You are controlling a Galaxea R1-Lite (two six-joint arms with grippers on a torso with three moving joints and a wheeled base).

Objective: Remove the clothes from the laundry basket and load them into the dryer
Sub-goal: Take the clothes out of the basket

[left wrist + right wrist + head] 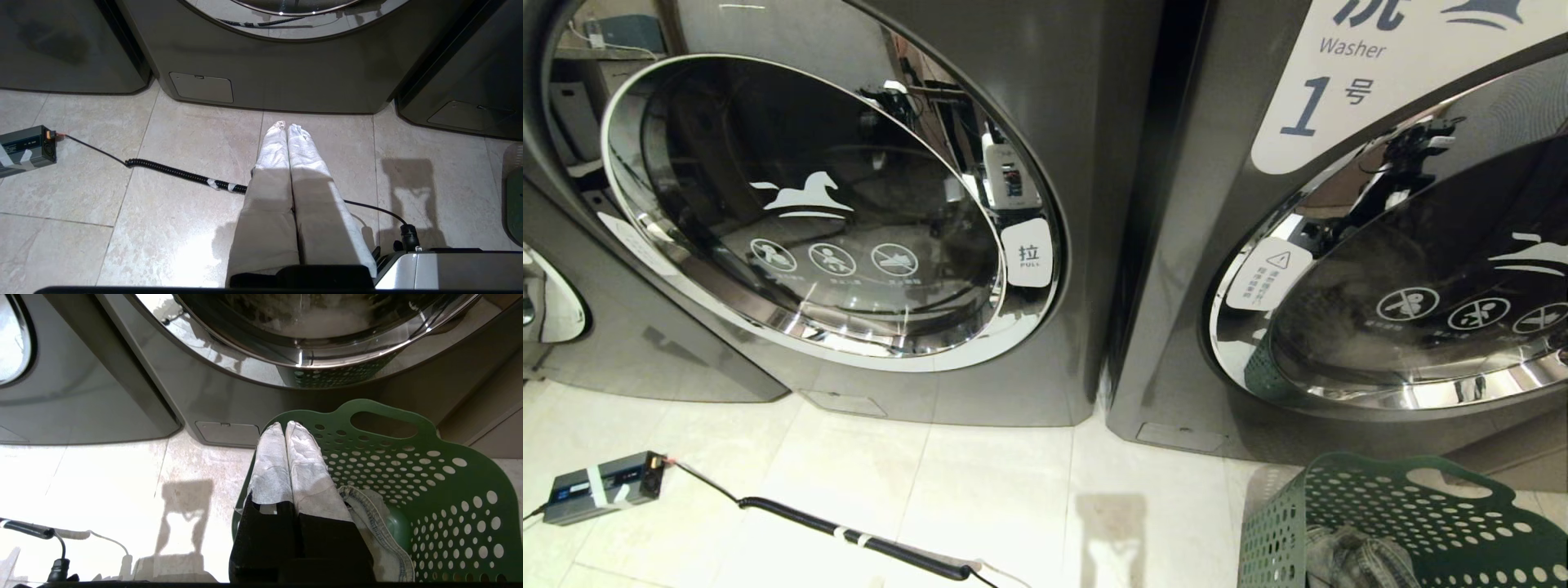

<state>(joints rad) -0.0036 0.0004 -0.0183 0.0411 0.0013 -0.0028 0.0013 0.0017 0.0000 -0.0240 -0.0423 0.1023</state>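
Head view shows you nothing loaded: grey dryer's round glass door [825,212] at ten o'clock is closed, denim clothes [1356,559] in green perforated plastic basket [1405,506] at five o'clock. Left hand [286,127] and right hand [284,425] are pressed together, empty.

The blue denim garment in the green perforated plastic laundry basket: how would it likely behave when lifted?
The blue denim garment lies crumpled against the wall of the green perforated plastic laundry basket, so it is probably floppy and would drape and hang. Its thick stitched hem suggests some weight for its size. It looks unlikely to slip or break.
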